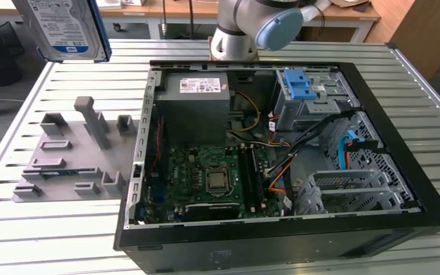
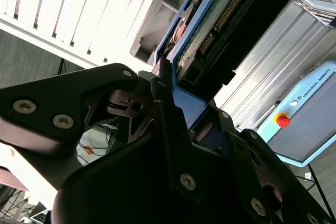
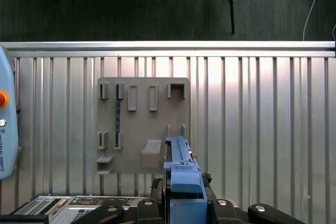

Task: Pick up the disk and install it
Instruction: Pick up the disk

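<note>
1. Your end effector [image 2: 191, 111] is clenched on the disk [image 2: 239, 11]. In the second wrist view the black fingers [image 2: 163, 103] pinch its blue carrier frame from both sides.
2. In the exterior view the disk [image 1: 61, 28] hangs high at the view's left, label facing the camera. It is off the counter [image 1: 67, 229] and well apart from the open computer case [image 1: 281, 240].
3. The first wrist view looks down past the end effector [image 3: 182, 184]. There the disk [image 3: 178, 156] shows edge-on over a corner of the grey fixture plate [image 3: 142, 119].
4. That plate [image 1: 67, 160] lies flat on the counter just beside the case, on the exterior view's left, with upright pegs and slots.
5. Inside the case, the grey power-supply box [image 1: 197, 97] sits at the far end, with the motherboard [image 1: 204, 177] nearer the camera.
6. The blue latch [image 1: 299, 86] tops the drive cage at the exterior view's right.
7. Watch the clutter: loose cables [image 1: 281, 166] run between the motherboard and the cage.
8. The arm [image 1: 254, 26] rises behind the case.
9. A teach pendant [image 2: 310, 114] with a red button shows in both wrist views [image 3: 6, 129].
</note>
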